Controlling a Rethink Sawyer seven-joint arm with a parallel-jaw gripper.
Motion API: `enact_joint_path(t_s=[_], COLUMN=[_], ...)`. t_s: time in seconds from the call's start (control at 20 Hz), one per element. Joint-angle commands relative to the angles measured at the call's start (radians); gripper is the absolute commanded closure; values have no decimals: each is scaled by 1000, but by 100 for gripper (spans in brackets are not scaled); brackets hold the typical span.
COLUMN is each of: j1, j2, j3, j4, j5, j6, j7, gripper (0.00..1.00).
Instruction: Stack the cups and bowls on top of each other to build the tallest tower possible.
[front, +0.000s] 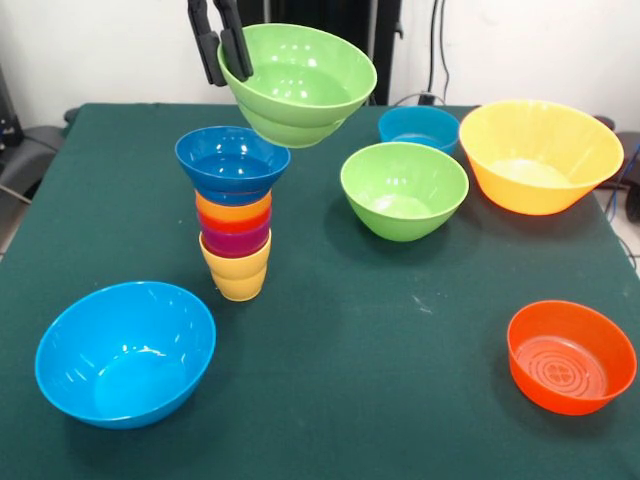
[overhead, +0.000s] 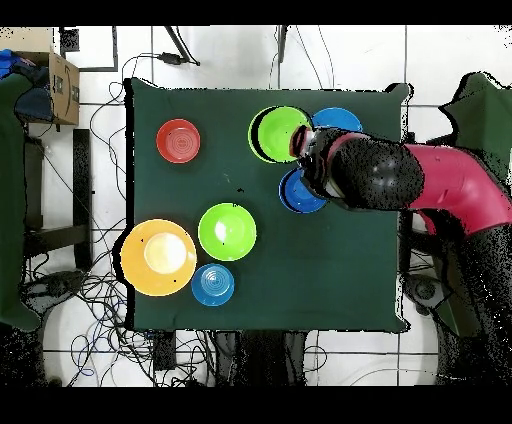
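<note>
The tower (front: 236, 225) stands left of centre: a yellow cup (front: 238, 278) at the base, then purple, red-orange and orange-yellow cups, with a dark blue bowl (front: 232, 160) on top. My gripper (front: 228, 68) is shut on the left rim of a green bowl (front: 300, 82). It holds the bowl tilted in the air, above and just right of the tower. In the overhead view the held green bowl (overhead: 278, 133) sits beside the dark blue bowl (overhead: 298, 195), and the arm (overhead: 400, 180) covers part of the tower.
On the table lie a second green bowl (front: 403, 188), a small teal bowl (front: 418, 127), a large orange-yellow bowl (front: 538, 155), an orange-red bowl (front: 570, 355) and a light blue bowl (front: 125, 352) at the front left.
</note>
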Motion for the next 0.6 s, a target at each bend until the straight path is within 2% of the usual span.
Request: enact_joint_path(t_s=[0.05, 0.6], j1=[9, -9], j2=[70, 78], j3=[-30, -21], j4=[55, 60], j5=[-35, -47], j6=[-26, -33], j7=[-61, -85], gripper=[100, 100])
